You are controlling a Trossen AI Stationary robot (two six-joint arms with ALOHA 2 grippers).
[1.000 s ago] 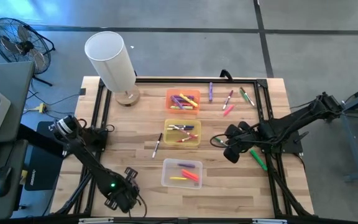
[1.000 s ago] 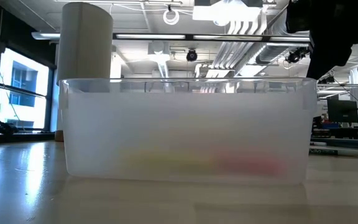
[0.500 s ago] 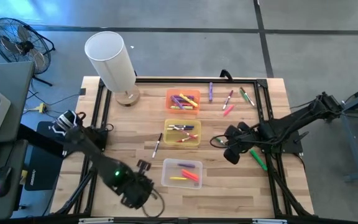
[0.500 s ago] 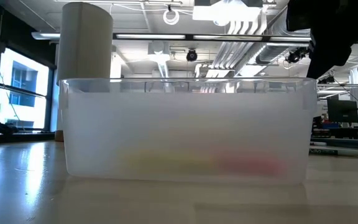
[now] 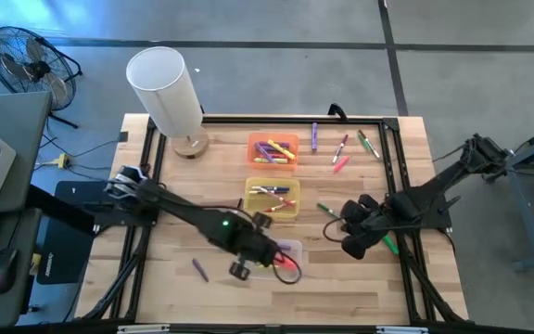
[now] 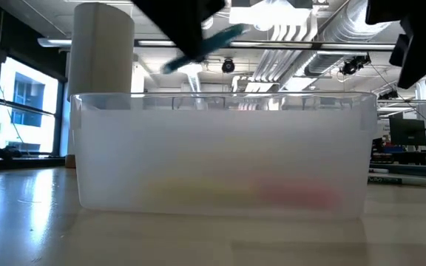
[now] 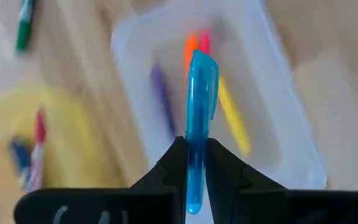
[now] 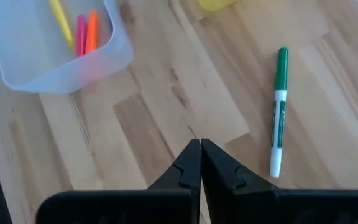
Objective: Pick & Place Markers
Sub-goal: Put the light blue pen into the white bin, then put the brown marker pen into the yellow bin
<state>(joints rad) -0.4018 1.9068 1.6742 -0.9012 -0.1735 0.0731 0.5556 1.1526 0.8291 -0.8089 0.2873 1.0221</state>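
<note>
One blue marker (image 7: 199, 118) is pinched between the closed fingers of the left hand (image 7: 191, 158), which hangs over the clear bin (image 5: 290, 249) at about 6 o'clock on the worktop (image 5: 341, 292); the low view shows the marker tilted above the bin's rim. Inside that bin lie orange, pink, yellow and purple markers. Two more bins stand in line toward 12 o'clock: the yellow bin (image 5: 251, 206) in the middle and the orange bin (image 5: 253, 141) beyond it, each already holding several markers.

Several markers are still loose. A purple one (image 5: 198, 269) lies at roughly 7 o'clock, a dark one (image 5: 235, 219) just beside the yellow bin at 9 o'clock of it, a green one (image 8: 279, 112) between the yellow bin and the right hand (image 8: 200, 167), and a small group at about 1 o'clock: a purple one (image 5: 314, 135), a pink one (image 5: 341, 163) and a green one (image 5: 369, 144). Another green marker shows partly under the right arm.

The right hand is empty with its fingers pressed together, hovering well above the worktop at about 4 o'clock, near the loose green marker.

The sorting looks well over half done: three bins filled in part, one marker about to be dropped, and some seven left to gather.
</note>
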